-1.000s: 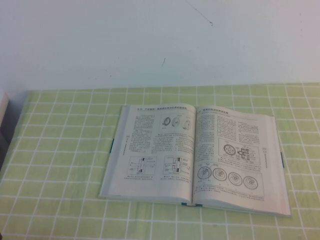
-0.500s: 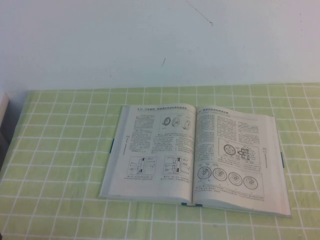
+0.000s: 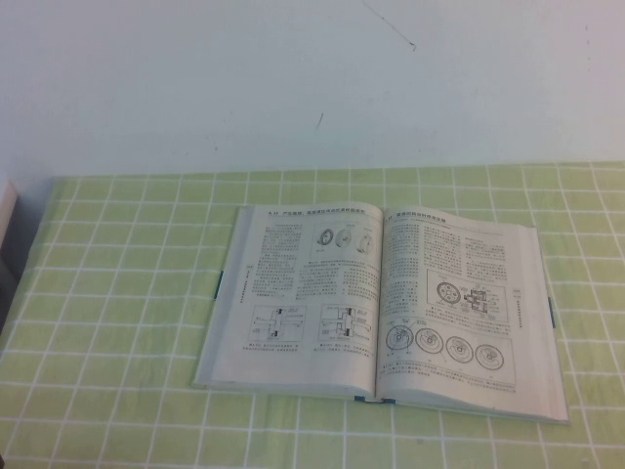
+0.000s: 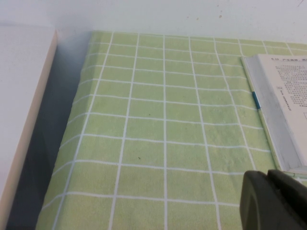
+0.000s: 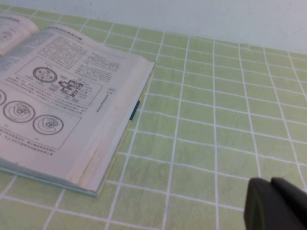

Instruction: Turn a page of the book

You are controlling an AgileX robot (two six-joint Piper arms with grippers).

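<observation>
Beside the open grey-white textbook (image 3: 381, 308) on the green-checked table (image 3: 117, 293), the right claw (image 5: 276, 203) sits nearer the diagram page (image 5: 53, 96); the left claw (image 4: 273, 199) waits opposite. Neither claw's opening can be told.

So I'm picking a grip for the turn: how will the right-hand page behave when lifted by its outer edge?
The page is a single thin leaf, so it will probably bend and flop. It lies flat on the stack, so separating one leaf may be hard. Neither the left gripper nor the right gripper touches the book.

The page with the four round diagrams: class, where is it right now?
In the high view the page lies flat as the right-hand leaf of the open book, right of the spine, on the green checked cloth.
</observation>
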